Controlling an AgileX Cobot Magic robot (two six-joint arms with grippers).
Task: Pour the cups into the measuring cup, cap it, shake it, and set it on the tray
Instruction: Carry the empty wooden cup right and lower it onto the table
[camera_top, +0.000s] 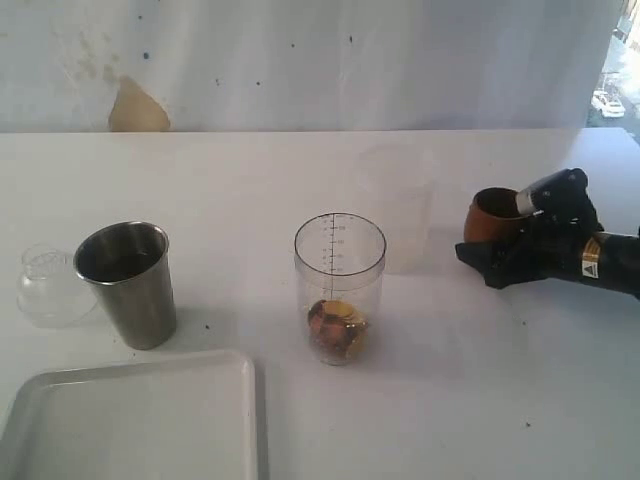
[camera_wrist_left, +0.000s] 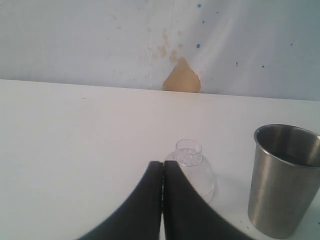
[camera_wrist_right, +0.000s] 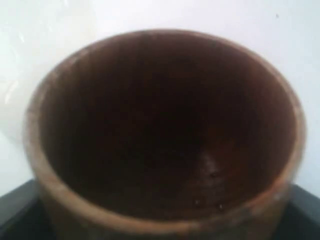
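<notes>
The measuring cup (camera_top: 340, 285) stands uncapped mid-table with brown and orange bits at its bottom. To its right, my right gripper (camera_top: 510, 238) is shut on the brown wooden cup (camera_top: 488, 218), held roughly upright low over the table. In the right wrist view the wooden cup (camera_wrist_right: 165, 125) fills the frame and its dark inside looks empty. The steel tumbler (camera_top: 127, 283) stands at the left, with the clear dome cap (camera_top: 45, 285) beside it. My left gripper (camera_wrist_left: 162, 165) is shut on nothing, just short of the cap (camera_wrist_left: 192, 162) and beside the tumbler (camera_wrist_left: 285, 180). The white tray (camera_top: 130, 420) lies at front left.
A frosted translucent cup (camera_top: 400, 205) stands behind the measuring cup, between it and the wooden cup. A white wall with a tan patch (camera_top: 138, 108) closes off the back of the table.
</notes>
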